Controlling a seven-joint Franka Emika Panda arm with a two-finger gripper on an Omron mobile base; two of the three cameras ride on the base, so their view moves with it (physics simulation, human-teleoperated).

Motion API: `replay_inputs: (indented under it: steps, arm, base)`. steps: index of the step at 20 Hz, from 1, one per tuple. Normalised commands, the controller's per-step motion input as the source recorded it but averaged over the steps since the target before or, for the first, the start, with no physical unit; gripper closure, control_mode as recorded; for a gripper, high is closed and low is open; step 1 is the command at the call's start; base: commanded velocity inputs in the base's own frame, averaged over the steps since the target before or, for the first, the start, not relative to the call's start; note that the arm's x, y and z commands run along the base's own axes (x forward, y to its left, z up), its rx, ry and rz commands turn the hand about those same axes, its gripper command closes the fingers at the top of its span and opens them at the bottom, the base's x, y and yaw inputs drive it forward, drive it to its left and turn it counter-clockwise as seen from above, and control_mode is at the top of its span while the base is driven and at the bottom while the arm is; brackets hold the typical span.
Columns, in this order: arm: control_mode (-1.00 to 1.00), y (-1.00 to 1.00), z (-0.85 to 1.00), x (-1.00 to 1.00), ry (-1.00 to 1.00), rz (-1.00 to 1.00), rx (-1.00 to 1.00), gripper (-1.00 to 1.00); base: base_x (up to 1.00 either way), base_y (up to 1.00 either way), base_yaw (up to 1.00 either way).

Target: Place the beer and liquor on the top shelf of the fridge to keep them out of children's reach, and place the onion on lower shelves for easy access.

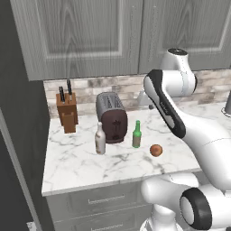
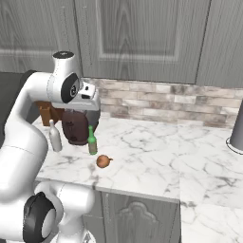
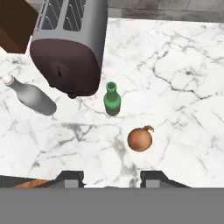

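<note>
From the left base view, the slim green glass beer bottle (image 1: 136,135), stout whitish liquor bottle (image 1: 100,139) and round orange-brown onion (image 1: 156,150) all stand on the white marble worktop (image 1: 76,164).

In the right base view, my arm hangs above them.

In the hand view, my gripper (image 3: 111,180) is open and empty. I judge no item is fetched yet; next I must descend on a bottle with the jaws spread.

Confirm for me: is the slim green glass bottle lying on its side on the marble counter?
No, the slim green glass bottle stands upright on the white marble counter, between the stout whitish bottle and the small orange-brown onion.
</note>
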Motion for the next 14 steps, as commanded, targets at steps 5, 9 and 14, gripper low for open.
replay_inputs:
  steps: [5, 9, 14]
  arm:
    - [-1.0, 0.0, -0.13, -0.11, -0.02, 0.02, 0.0, -1.0]
    - [-1.0, -0.01, -0.39, -0.31, -0.01, 0.02, 0.0, -1.0]
    - [-1.0, -0.08, -0.38, -0.3, 0.0, 0.0, 0.0, -1.0]
  base:
    - [0.0, 0.0, 0.0]
    - [0.0, 0.0, 0.0]
    - [0.0, 0.0, 0.0]
